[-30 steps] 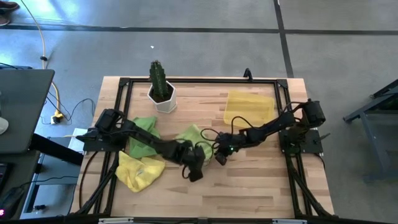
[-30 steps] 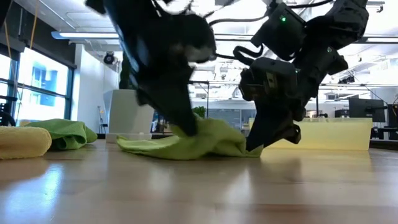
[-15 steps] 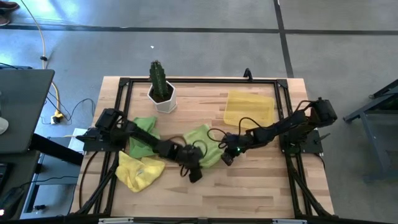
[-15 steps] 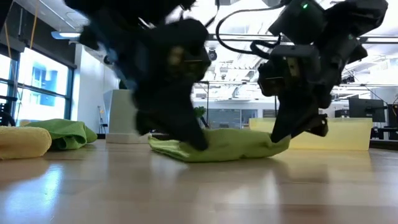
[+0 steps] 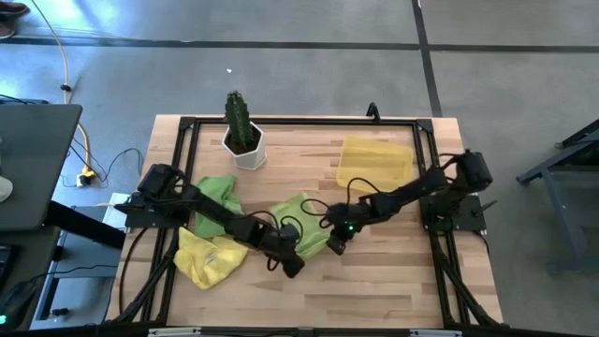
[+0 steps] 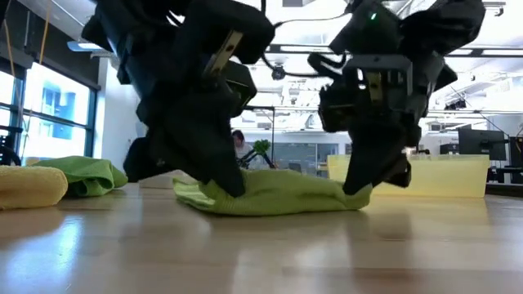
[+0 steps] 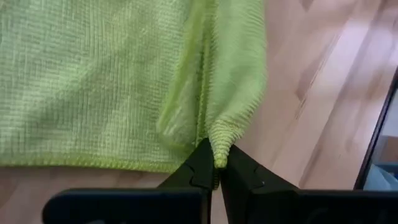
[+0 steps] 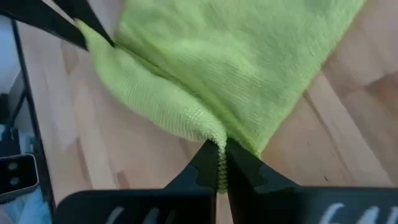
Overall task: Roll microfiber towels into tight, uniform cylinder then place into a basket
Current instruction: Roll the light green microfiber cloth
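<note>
A lime green microfiber towel lies at the table's middle, low and folded over. My left gripper is shut on its near left corner and my right gripper on its near right corner. In the low view both grippers reach down to the towel's two ends. A second green towel and a yellow towel lie bunched at the left. The yellow basket stands at the far right. My left gripper pinches a bunched, hemmed corner of the towel between its two fingertips, slanting down from the table's left. The rest of the towel lies on the table beyond the fingers. My right gripper pinches the other near corner between its fingertips, slanting down from the right. The towel's edge runs from there as a raised fold to the left gripper's fingers; the rest of the towel lies on the wood.
A white pot with a cactus stands at the far left. A black frame runs round the tabletop. Bare wood shows along the near edge and between towel and basket.
My left gripper has rolled about its wrist and sunk a little, staying shut on its corner. My right gripper swung toward the right and came back. The middle towel, humped and spread toward the left before, has been drawn a little toward the near edge and lies lower.
</note>
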